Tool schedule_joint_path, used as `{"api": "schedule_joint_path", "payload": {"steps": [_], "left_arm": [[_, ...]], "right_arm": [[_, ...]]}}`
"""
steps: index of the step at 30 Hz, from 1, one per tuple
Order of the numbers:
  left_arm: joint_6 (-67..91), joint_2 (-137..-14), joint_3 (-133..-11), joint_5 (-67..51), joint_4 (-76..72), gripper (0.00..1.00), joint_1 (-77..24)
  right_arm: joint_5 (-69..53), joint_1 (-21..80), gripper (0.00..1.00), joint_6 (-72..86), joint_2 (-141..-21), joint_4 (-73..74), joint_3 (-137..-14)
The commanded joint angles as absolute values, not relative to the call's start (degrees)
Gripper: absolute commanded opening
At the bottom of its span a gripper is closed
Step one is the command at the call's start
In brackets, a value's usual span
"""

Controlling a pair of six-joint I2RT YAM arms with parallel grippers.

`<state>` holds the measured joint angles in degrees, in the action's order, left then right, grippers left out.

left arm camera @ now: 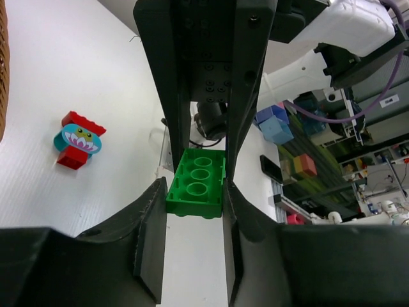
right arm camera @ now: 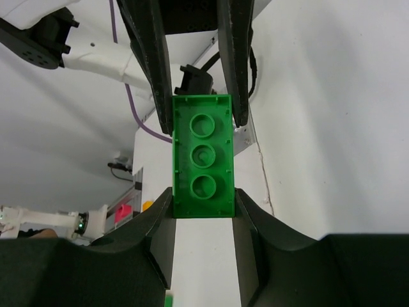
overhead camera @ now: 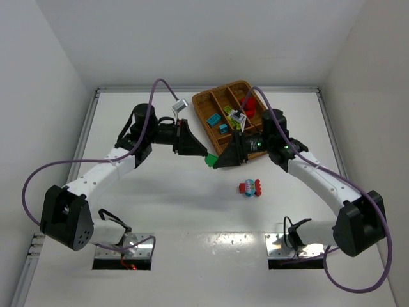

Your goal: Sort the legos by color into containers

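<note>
Mid-table, just off the wicker tray (overhead camera: pixel 199 110): left gripper (overhead camera: pixel 204 154) clamped on one end of a green brick (right arm camera: pixel 203 157), right gripper (overhead camera: pixel 219 163) pinching the other end, apparently clear of the tabletop. Red-and-cyan clump (overhead camera: pixel 251 187) lies loose, right of them. Cyan bricks (overhead camera: pixel 213 120) and red bricks (overhead camera: pixel 251 105) sit in separate tray compartments.

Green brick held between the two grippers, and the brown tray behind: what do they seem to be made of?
Green brick: hard moulded plastic by the look, smooth with a slight sheen, crisp straight edges and round sockets. Brown tray: probably woven wicker or similar fibre, matte. Its rim and dividers look ribbed, but the weave is too small to be sure.
</note>
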<state>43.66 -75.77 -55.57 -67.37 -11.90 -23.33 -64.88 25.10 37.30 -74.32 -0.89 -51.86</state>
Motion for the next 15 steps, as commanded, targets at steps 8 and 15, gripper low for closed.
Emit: {"api": "schedule_joint_path", "payload": {"steps": [8,15], "left_arm": [[41.75,-76.2,-58.1,-65.74,-11.6,0.0,-23.82],[42.28,-76.2,-58.62,-62.84,-11.6,0.0,-23.82]], "right_arm": [[-64.87,25.4,0.34,37.53,-74.09,-2.9,-54.4],[-64.34,25.4,0.41,40.33,-74.09,-6.5,-53.71]]}}
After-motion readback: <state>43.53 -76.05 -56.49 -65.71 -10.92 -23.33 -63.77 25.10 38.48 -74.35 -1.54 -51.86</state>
